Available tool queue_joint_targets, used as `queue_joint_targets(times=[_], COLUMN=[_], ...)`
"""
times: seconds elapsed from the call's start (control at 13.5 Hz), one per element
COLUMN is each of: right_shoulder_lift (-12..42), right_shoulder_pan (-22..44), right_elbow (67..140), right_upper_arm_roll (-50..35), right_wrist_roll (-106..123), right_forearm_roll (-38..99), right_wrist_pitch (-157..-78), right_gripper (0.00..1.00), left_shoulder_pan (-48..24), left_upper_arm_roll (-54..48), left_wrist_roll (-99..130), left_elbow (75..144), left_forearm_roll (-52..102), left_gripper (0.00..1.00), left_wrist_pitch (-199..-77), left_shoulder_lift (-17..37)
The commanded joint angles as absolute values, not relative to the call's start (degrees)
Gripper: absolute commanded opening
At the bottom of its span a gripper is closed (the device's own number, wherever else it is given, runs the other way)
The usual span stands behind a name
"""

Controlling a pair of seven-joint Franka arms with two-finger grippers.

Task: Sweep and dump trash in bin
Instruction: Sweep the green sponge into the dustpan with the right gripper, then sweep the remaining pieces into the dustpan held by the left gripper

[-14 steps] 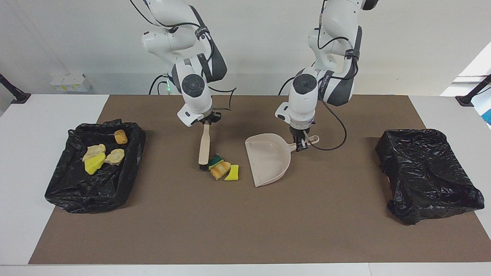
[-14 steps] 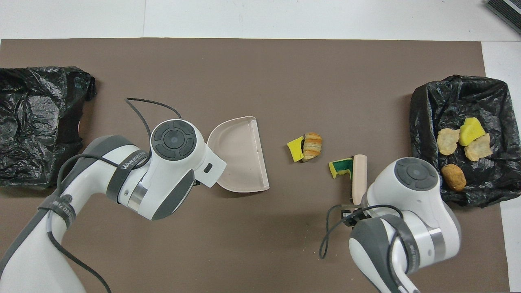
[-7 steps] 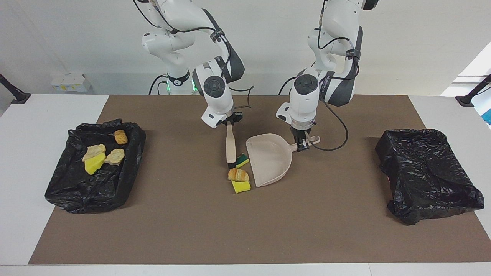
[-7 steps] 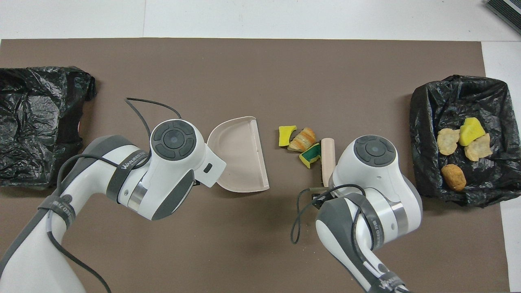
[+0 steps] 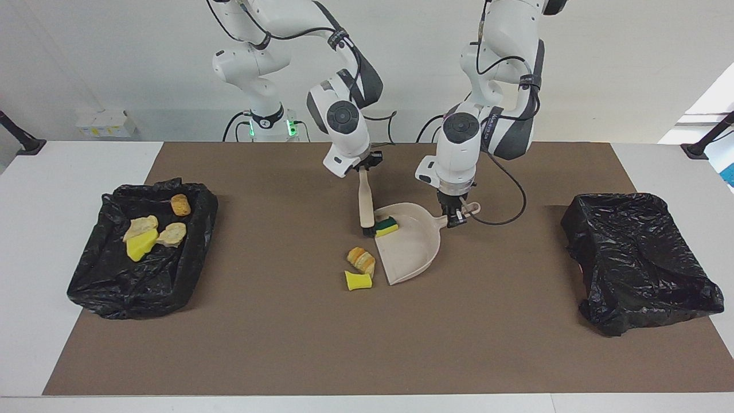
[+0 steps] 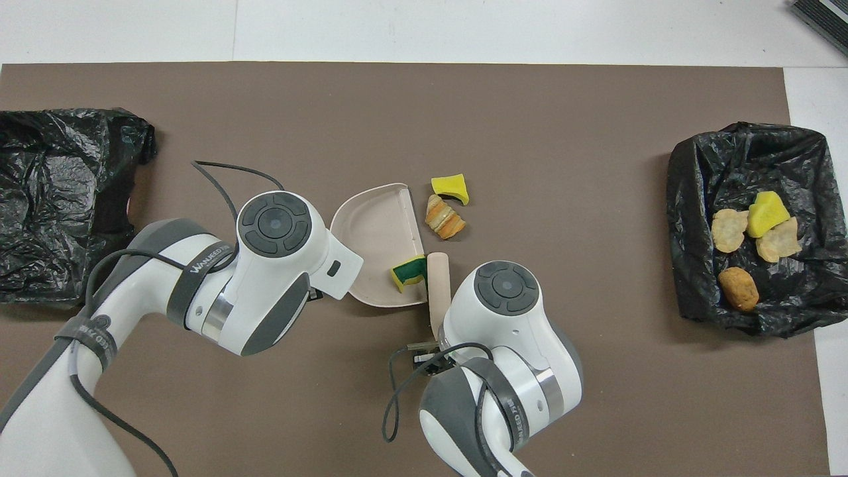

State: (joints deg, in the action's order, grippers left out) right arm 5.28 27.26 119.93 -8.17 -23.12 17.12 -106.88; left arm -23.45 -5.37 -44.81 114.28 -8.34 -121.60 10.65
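The task looks about half done: four scraps (image 5: 150, 229) already lie in the black-lined bin (image 5: 109, 289) at the right arm's end of the surface, while the bin (image 5: 642, 261) at the left arm's end shows nothing inside. The right pincer (image 5: 367, 167), clenched on the brush (image 5: 364, 207), has pushed only the green-and-yellow sponge (image 5: 386, 226) into the dustpan (image 5: 414, 248). The left pincer (image 5: 456, 217) grips the dustpan's handle, and a brownish lump (image 5: 361, 259) and a yellow piece (image 5: 358, 280) are left beside its edge.
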Motion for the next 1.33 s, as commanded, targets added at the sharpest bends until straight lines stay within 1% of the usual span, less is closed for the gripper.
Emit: queue_joint_targets(times=[0.0, 0.07, 0.22, 0.44, 0.59, 0.67, 0.74, 0.96, 1.11, 1.26], right_shoulder_lift=[3.34, 3.86, 5.0, 8.51, 12.11, 13.96, 15.98, 24.32, 28.89, 29.71], right_shoulder_pan=[24.79, 24.52, 24.17, 20.75, 18.99, 18.29, 17.59, 16.7, 17.13, 17.66], right_elbow=[115.25, 113.83, 112.59, 107.6, 103.03, 102.22, 100.48, 92.32, 87.38, 87.45], right_upper_arm_roll=[-8.35, -8.35, -8.18, -8.26, -8.17, -8.26, -8.17, -8.17, -8.09, -8.17], right_wrist_roll=[-22.59, -21.98, -18.48, -9.34, -4.33, -3.96, -3.87, -3.87, -3.87, -4.3], right_forearm_roll=[8.65, 6.35, 4.49, -1.83, -4.99, -6.4, -6.94, -9.4, -9.58, -9.49], right_wrist_pitch=[-98.55, -97.66, -98.78, -100.02, -100.02, -100.11, -101.59, -102.66, -103.44, -104.67], right_gripper=[0.0, 0.0, 0.0, 0.0, 0.0, 0.0, 0.0, 0.0, 0.0, 0.0], left_shoulder_pan=[-22.15, -22.06, -22.06, -22.06, -22.06, -22.06, -22.06, -22.06, -22.06, -22.06], left_upper_arm_roll=[-5.45, -5.45, -5.54, -5.45, -5.54, -5.45, -5.54, -5.54, -5.54, -5.54], left_wrist_roll=[-42.72, -41.32, -38.51, -38.15, -35.26, -34.98, -34.98, -34.89, -34.89, -34.98], left_elbow=[116.28, 116.28, 116.28, 116.37, 116.37, 116.37, 116.37, 116.37, 116.37, 116.37], left_forearm_roll=[-8.96, -8.96, -8.96, -8.96, -8.96, -8.96, -8.96, -8.96, -8.96, -8.96], left_gripper=[0.0, 0.0, 0.0, 0.0, 0.0, 0.0, 0.0, 0.0, 0.0, 0.0], left_wrist_pitch=[-122.61, -122.61, -122.61, -122.61, -122.61, -122.61, -122.61, -122.78, -122.78, -122.78], left_shoulder_lift=[8.88, 8.88, 8.88, 8.88, 8.88, 8.88, 8.88, 8.88, 8.88, 8.88])
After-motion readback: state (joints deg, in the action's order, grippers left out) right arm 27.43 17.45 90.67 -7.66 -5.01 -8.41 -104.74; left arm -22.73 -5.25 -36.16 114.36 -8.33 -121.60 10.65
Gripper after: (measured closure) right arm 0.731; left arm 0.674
